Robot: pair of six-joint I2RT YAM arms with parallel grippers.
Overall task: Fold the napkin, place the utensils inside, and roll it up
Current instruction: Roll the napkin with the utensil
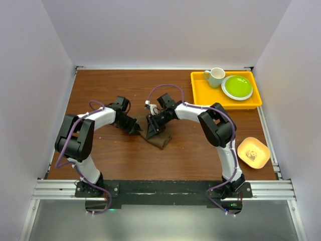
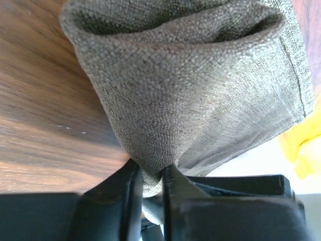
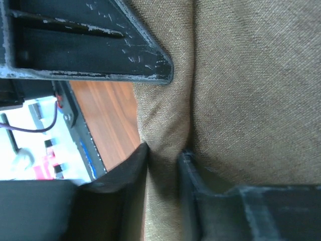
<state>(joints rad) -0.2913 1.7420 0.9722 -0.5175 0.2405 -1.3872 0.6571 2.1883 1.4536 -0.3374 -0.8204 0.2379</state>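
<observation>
napkin (image 1: 159, 141): one, folded and partly rolled mid-table between my two claws.
left claw (image 2: 150, 173): pinched together on a napkin fold.
right claw (image 3: 163, 155): straddles a napkin ridge; whether I'm gripping it, I cannot tell.
far right: one tray (image 1: 205, 96), one cup (image 1: 216, 77), one green plate (image 1: 237, 86).

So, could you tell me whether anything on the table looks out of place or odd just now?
The napkin is folded and partly rolled at mid-table, with a bit of it pinched in the left tool. No knife shows in any view. The orange tray sits square at the far right.
</observation>
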